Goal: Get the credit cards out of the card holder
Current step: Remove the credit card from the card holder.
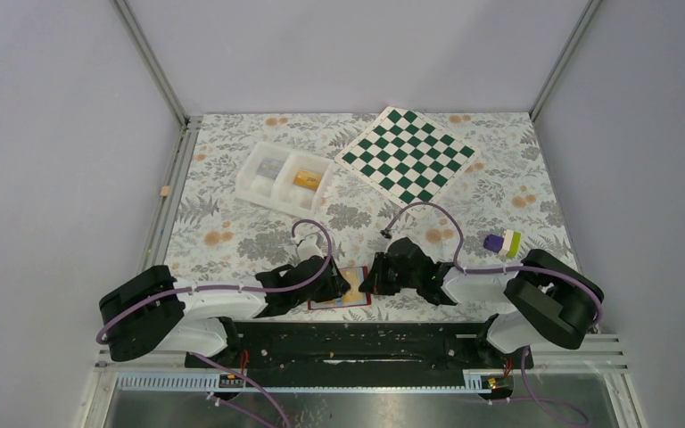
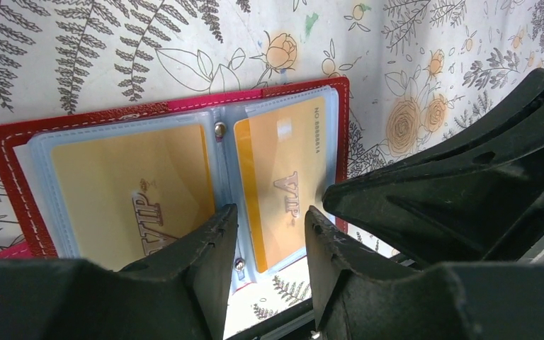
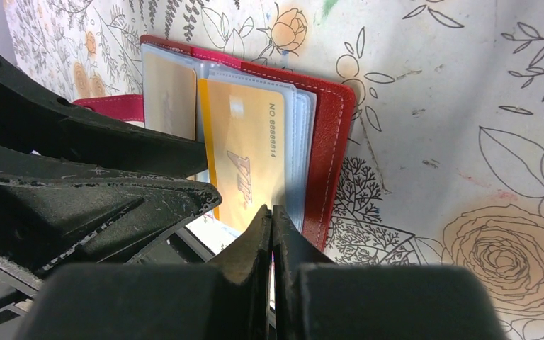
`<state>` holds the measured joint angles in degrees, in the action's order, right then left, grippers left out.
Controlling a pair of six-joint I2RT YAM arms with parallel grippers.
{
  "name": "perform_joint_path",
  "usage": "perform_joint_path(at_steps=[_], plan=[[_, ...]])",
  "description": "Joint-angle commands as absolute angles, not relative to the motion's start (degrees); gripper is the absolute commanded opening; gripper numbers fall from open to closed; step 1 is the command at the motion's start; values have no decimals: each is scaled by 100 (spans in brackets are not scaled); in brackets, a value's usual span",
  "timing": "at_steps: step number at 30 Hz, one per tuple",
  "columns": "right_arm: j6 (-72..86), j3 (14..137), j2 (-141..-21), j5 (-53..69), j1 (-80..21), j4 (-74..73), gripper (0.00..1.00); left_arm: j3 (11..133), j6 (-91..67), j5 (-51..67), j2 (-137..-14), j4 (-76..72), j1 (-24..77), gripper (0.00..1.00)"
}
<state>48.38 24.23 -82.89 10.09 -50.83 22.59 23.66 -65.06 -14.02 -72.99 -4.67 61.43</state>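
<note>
The card holder (image 2: 7,163) lies open on the flowered table, red rim around pale blue sleeves, between both arms in the top view (image 1: 339,306). Two orange-yellow credit cards sit in its sleeves, one on the left page (image 2: 127,184) and one on the right page (image 2: 283,163). My left gripper (image 2: 269,227) is open, its fingers straddling the near edge of the right page without pinching it. My right gripper (image 3: 270,212) is shut, its tips on the near corner of the right-page card (image 3: 244,142). Whether it pinches the card or sleeve does not show.
A white two-compartment tray (image 1: 284,176) with small items stands at the back left. A green-and-white chessboard (image 1: 408,153) lies at the back right. A purple, white and green block (image 1: 503,242) sits behind the right arm. The black base rail (image 1: 357,337) runs just in front of the holder.
</note>
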Motion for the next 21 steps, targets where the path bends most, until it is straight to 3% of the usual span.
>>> perform_joint_path(at_steps=[1,15,21], plan=[[4881,2159,-8476,798,-5001,2222,0,2367,-6623,-1479,-7309,-721,6117,40],[5074,2007,-8523,878,-4905,2366,0,1799,-6807,-1490,-7105,-1432,6117,33],[5103,1972,-8436,879,-4887,2353,0,1596,-6888,-1502,-7079,-1838,6117,17]])
